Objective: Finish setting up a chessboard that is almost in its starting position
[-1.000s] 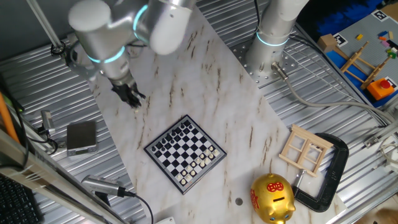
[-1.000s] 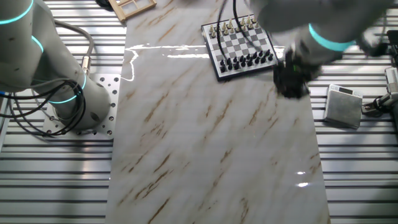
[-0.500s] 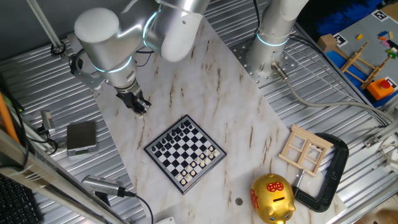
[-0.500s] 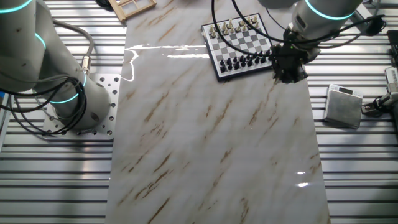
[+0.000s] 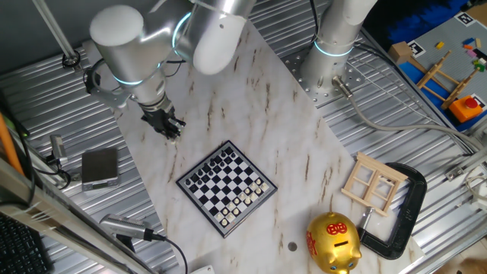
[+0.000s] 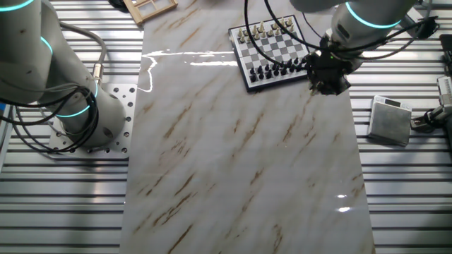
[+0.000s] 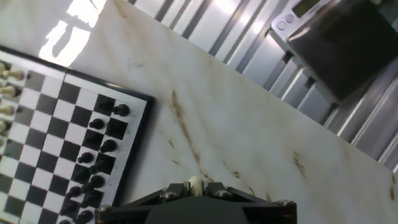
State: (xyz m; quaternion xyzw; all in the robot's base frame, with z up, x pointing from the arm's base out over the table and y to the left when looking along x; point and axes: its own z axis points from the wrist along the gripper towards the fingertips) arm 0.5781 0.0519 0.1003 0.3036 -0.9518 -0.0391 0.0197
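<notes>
From the hand view I see a small cream piece sitting right at my jaws; they look clamped on it, though only their tips show. Neither fixed view resolves that piece. The chessboard lies flat on the marble surface just beside the jaws, its black row nearest them, sides turned slightly from the surface edges.
</notes>
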